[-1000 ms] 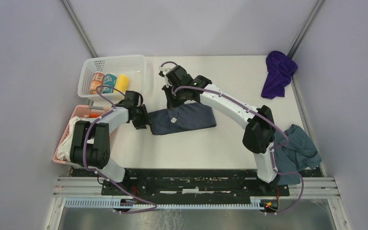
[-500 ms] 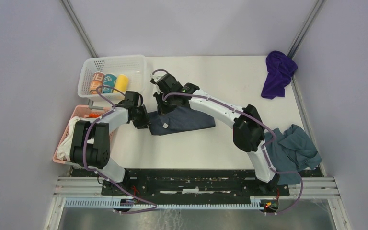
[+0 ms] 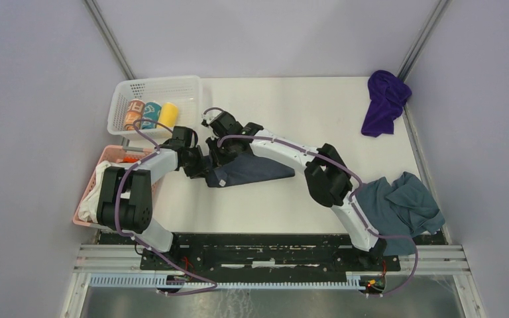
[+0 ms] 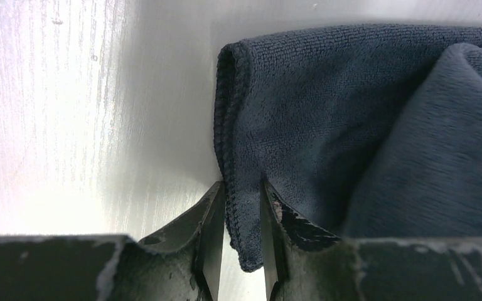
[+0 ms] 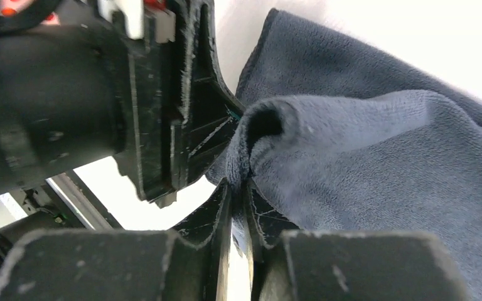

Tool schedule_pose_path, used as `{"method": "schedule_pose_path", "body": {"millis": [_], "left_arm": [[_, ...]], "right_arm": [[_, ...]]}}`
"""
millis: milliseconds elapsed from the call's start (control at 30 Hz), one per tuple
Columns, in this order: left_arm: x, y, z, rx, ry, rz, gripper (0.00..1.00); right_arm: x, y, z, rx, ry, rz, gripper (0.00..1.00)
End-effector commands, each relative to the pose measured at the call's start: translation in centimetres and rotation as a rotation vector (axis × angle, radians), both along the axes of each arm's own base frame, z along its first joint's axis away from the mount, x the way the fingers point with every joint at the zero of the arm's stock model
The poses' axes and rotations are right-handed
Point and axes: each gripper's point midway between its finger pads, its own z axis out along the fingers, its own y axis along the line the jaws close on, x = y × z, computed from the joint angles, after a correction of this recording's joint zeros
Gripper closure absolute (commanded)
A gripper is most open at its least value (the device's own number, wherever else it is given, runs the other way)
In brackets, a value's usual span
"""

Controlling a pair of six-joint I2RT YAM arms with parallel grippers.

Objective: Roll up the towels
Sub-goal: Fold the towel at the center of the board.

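A dark slate-grey towel (image 3: 255,169) lies folded over itself left of the table's middle. My left gripper (image 3: 205,169) is at the towel's left end. In the left wrist view it (image 4: 241,194) is part open at the towel's (image 4: 351,125) hemmed edge. My right gripper (image 3: 224,156) is right beside the left one. It (image 5: 237,185) is shut on a raised fold of the same towel (image 5: 376,163), with the left gripper's black body (image 5: 163,125) close in front of it. A purple towel (image 3: 384,99) lies crumpled at the far right corner.
A white basket (image 3: 159,81) at the far left holds three rolled cloths (image 3: 151,114). A pink basket (image 3: 109,154) with white cloth sits at the left edge. A blue-grey cloth (image 3: 407,205) lies bunched at the near right under the right arm. Side walls stand close.
My right gripper has carried its fold of the grey towel leftward to the left gripper, narrowing the towel to a wedge. The left gripper has stayed in place.
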Motion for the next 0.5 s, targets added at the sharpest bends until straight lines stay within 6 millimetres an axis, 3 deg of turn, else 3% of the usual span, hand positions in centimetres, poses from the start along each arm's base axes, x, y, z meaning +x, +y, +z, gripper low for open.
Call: {"method": "schedule_pose_path", "body": {"millis": [0,133,200,300,467], "left_arm": [[0.4,-0.2,0.3,-0.026,-0.002,0.052,0.66],[0.4,1.0,0.7,0.033,-0.010,0.074,0.63],[0.3,1.6,1.1,0.067,-0.016,0.082,0.61],[0.3,2.4,1.6,0.104,-0.030,0.095,0.58],[0.2,2.7,2.0,0.122,-0.035,0.102,0.55]], "right_arm": [[0.0,1.8,2.0,0.077,-0.017,0.032,0.75],[0.4,0.4,5.1,0.088,-0.092,0.032,0.55],[1.1,-1.2,6.6,0.086,-0.138,0.008,0.47],[2.6,-4.6,8.7,0.106,-0.179,-0.047,0.44],[4.9,-12.5,7.3,0.078,-0.155,-0.193,0.43]]}}
